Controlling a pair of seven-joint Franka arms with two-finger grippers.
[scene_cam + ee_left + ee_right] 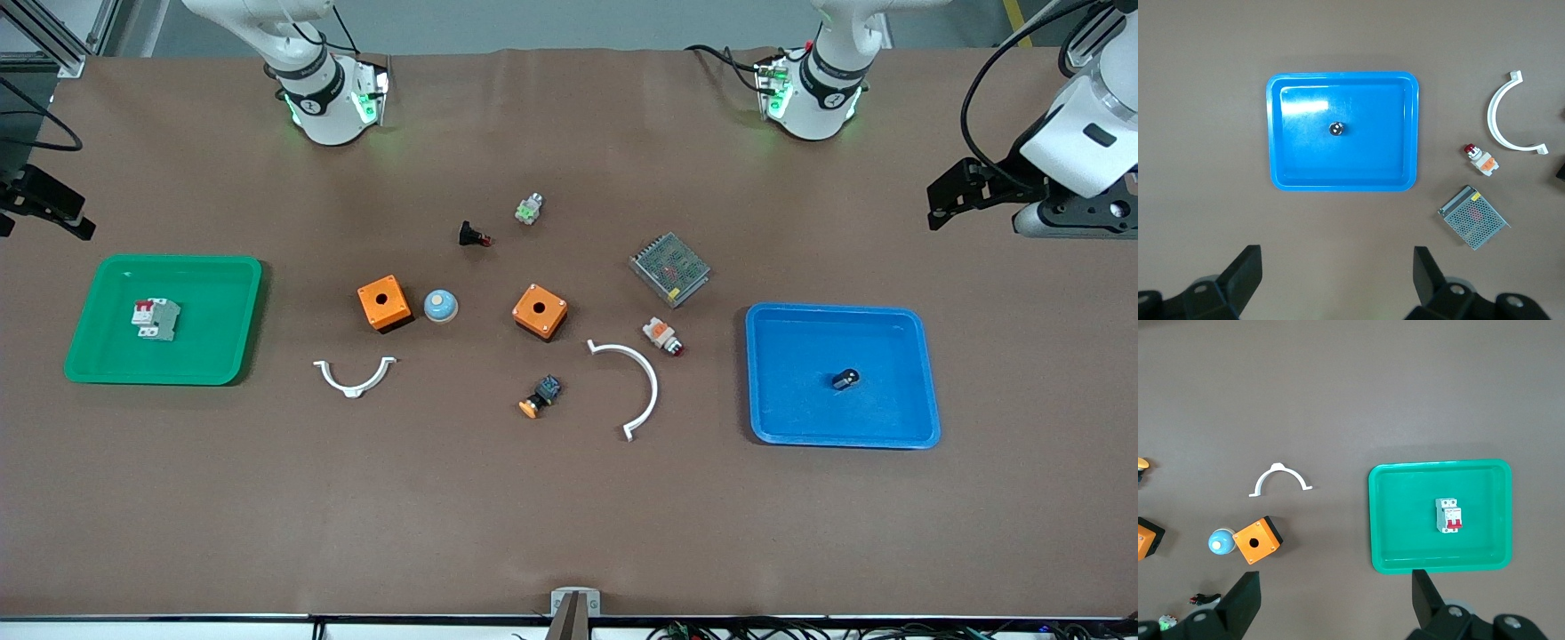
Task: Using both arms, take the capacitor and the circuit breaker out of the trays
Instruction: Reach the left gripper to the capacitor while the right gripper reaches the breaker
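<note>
The capacitor (pixel 845 380), a tiny black cylinder with a silvery end, lies in the blue tray (pixel 925 373). It also shows in the left wrist view (pixel 1336 129), in that tray (pixel 1305 153). The breaker (pixel 156 318), grey-white with red levers, lies in the green tray (pixel 89 320). It also shows in the right wrist view (pixel 1449 515), in that tray (pixel 1405 520). My left gripper (pixel 956 200) (pixel 1337 267) is open and empty, high over the table's left-arm end. My right gripper (pixel 44 213) (pixel 1336 590) is open and empty, high over the right-arm end.
Between the trays lie two orange boxes (pixel 384 302) (pixel 540 311), a blue dome (pixel 440 306), two white arcs (pixel 354 378) (pixel 636 387), a mesh metal box (pixel 669 268), a white-orange button (pixel 663 335), a black button (pixel 474 236) and a black-blue part (pixel 540 397).
</note>
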